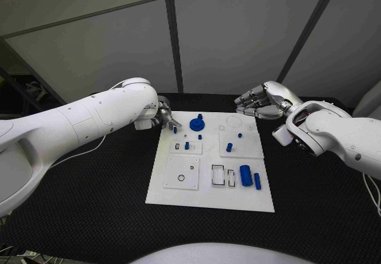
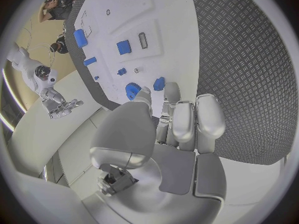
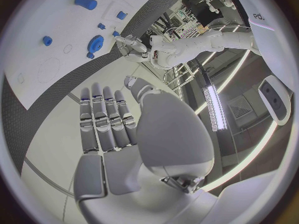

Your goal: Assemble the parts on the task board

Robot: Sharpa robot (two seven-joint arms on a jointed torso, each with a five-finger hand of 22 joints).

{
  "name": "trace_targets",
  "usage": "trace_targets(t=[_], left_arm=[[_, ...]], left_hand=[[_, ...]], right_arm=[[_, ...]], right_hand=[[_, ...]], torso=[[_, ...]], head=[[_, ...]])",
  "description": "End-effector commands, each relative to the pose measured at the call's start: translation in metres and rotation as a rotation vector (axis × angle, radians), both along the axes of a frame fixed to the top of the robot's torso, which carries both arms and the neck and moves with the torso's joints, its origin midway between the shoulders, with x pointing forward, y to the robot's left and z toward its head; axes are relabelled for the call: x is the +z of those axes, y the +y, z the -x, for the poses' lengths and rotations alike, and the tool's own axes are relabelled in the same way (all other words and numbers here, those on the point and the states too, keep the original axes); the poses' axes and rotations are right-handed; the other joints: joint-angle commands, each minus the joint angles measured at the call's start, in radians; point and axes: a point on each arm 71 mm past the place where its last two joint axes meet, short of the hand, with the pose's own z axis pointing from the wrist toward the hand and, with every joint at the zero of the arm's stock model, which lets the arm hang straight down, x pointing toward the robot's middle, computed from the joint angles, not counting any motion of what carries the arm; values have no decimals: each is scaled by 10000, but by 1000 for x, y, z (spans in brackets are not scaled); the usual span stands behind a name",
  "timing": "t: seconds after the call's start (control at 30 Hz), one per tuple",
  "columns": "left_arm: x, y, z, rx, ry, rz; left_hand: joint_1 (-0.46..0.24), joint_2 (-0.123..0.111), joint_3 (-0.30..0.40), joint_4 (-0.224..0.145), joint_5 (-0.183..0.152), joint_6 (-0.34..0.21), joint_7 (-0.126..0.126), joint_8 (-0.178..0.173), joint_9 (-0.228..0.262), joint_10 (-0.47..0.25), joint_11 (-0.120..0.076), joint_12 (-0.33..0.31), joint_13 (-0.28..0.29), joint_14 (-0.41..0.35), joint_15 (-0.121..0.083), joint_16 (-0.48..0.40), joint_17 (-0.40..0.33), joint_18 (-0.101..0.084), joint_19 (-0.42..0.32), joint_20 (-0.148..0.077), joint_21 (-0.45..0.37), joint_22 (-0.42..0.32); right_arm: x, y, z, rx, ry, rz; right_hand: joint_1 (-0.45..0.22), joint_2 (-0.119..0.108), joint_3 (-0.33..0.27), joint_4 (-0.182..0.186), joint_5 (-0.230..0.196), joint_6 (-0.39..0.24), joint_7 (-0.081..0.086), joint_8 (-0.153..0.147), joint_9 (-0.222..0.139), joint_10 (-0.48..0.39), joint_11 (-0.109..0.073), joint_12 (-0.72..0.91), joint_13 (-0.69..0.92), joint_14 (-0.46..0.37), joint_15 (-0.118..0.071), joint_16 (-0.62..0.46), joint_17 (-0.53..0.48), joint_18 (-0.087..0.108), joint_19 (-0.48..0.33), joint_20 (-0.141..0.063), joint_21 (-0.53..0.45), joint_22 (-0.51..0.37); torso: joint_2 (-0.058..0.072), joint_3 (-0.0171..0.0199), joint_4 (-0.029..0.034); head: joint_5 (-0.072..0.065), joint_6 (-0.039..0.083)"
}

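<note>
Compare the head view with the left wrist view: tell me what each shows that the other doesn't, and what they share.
Head view alone: the task board's near edge and the long blue cylinder lying on its near right part.

Left wrist view alone: the left hand's fingertips close up, next to a small blue part at the board's edge; whether they touch it is unclear.

Both: the left hand at the board's far left corner, the right hand, holding nothing, off the far right corner, the blue gear and the white board.

The left hand (image 1: pixel 161 118) is in view beyond its own white arm, but whether its fingers touch the task board (image 1: pixel 208 190) cannot be told.
</note>
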Motion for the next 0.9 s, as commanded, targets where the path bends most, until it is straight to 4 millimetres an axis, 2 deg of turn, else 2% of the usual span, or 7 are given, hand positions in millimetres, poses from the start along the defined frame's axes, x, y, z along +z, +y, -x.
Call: trace_targets(t=[0.03,0.27,0.37,0.77,0.9], left_arm=[[0,-1,0,-117,132,-82],[0,0,0,-80,113,-82],[0,-1,0,-76,102,-75],[-1,-3,0,-165,172,-77],[-1,-3,-1,-160,162,-61]], left_hand=[[76,28,-4,-76,20,75,-23,51,-16,-23,-69,36,-16,154,-73,16,9,-1086,53,12,19,2],[86,40,0,-80,18,79,-24,53,-18,-23,-70,36,-19,154,-73,14,7,-1085,51,11,15,0],[214,182,77,-130,5,93,-33,59,-36,-25,-78,34,-53,156,-81,17,9,-1087,58,4,15,15],[526,316,206,-321,-36,113,-58,69,-72,-25,-101,26,-122,160,-97,21,11,-1095,76,-11,27,59],[729,460,339,-439,-48,121,-78,68,-97,-28,-120,11,-167,161,-111,21,10,-1096,80,-23,24,74]], right_arm=[[1,1,0,108,-53,-18],[1,1,0,113,-52,-18],[1,2,0,117,-52,-19],[1,2,0,129,-50,-21],[1,2,0,134,-50,-22]], right_hand=[[-103,21,-64,-1,50,-26,45,-35,-8,-28,13,-39,3,-93,-6,-35,-10,53,44,57,-52,-11],[-103,21,-64,-1,50,-26,45,-35,-8,-28,13,-39,3,-93,-6,-35,-10,53,44,57,-52,-11],[-97,34,-60,-4,72,-30,45,-34,-8,-32,12,-39,3,-96,-5,-34,-20,53,52,59,-69,-22],[-97,34,-60,-4,72,-30,45,-34,-8,-32,12,-39,3,-96,-5,-34,-20,53,52,59,-69,-22],[-97,34,-60,-4,72,-30,45,-34,-8,-32,12,-39,3,-96,-5,-34,-20,53,52,59,-69,-22]], torso=[[-2,0,4],[0,1,6],[-4,0,1],[3,2,5],[-4,3,4]], head=[[-16,-25],[-14,-38],[-9,-46],[-21,-75],[-24,-80]])
